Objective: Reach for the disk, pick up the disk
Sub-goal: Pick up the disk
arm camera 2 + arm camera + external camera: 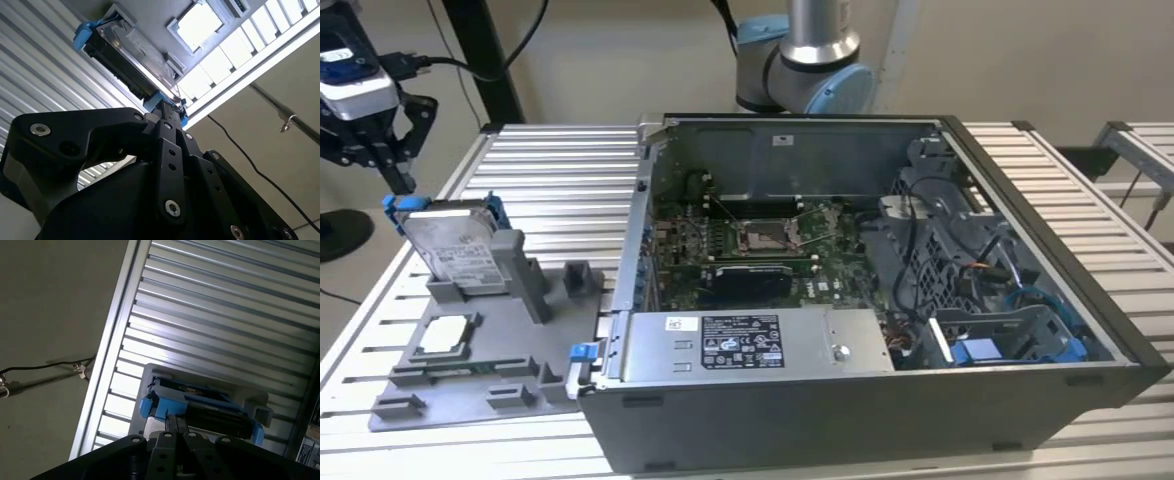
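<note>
Tool by the desk's edge on the exterior view's left, aimed downward, tip right at one upper corner of the disk. Cannot tell whether touching that corner or just clear of it. Cannot tell either whether open, closed or gripping.

Disk upright on its edge, lower part seated in a slot of a grey fixture plate at the desk's front corner on the exterior view's left, toward the plate's far end. Broad labelled face turned toward the front of the desk, tipped slightly off vertical. Upper edge along the desk's slats, capped at both ends by the blue bracket. Long axis along that upper edge or upright: not clear, with the lower part hidden behind grey posts.

In the second wrist view, tool ending at the near blue end of the disk, seen edge-on, with its narrow side stretching away from the tip. In the first wrist view, narrow side of the disk crossing just beyond the tool, blue at both ends.

Beside the plate, an open computer case across the middle of the desk. On the plate, in front of the disk, a small square chip in a grey tray, well apart from the tool.
</note>
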Robot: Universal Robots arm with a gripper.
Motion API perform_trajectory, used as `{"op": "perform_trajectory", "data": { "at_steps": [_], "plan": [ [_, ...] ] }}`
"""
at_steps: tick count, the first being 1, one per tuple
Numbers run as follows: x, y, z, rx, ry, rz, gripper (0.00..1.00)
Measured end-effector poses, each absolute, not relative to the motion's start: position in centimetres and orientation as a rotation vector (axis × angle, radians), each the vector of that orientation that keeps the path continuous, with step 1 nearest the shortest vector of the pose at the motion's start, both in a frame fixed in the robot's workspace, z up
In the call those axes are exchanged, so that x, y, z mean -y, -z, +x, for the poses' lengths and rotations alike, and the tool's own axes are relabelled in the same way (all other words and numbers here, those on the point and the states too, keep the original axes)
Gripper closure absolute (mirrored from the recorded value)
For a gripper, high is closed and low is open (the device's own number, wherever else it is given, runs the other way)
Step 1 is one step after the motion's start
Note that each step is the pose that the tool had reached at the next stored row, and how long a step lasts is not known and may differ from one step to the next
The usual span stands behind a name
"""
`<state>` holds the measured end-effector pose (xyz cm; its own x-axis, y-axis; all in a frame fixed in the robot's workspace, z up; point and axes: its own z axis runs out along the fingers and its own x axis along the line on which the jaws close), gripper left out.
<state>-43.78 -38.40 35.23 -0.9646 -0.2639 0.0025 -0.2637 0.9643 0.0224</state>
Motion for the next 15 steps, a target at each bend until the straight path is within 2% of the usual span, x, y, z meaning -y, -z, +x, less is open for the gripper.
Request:
{"op": "perform_trajectory", "data": {
  "at_steps": [15],
  "plan": [
    [38.40,-35.23,-43.78,3.087,0.034,0.545,1.00]
  ]
}}
